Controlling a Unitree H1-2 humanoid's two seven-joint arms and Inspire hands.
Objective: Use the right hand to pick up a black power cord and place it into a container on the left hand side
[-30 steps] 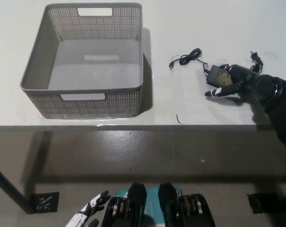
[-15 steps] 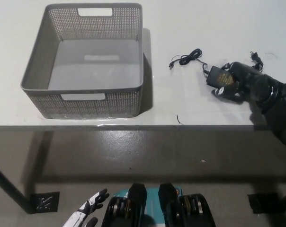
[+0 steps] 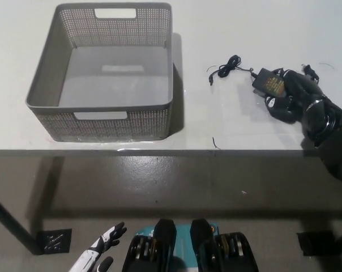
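Note:
A black power cord lies on the white table (image 3: 239, 127) at the right: its adapter brick (image 3: 268, 81) with a yellow label, and a thin coiled cable (image 3: 228, 66) running left from it. My black right hand (image 3: 290, 97) has its fingers curled around the brick's right end, shut on it. The grey perforated basket (image 3: 52, 85) stands empty on the table's left. My white left hand (image 3: 97, 256) hangs low at the bottom left, below the table, fingers spread.
A short loose cable end (image 3: 307, 69) lies behind my right hand. A small dark scrap (image 3: 214, 143) sits near the table's front edge. The table's front edge runs across the middle of the picture, with floor below.
My right hand has closed its fingers around the adapter brick and shifted slightly right and back. The brick and cable have moved a little with it.

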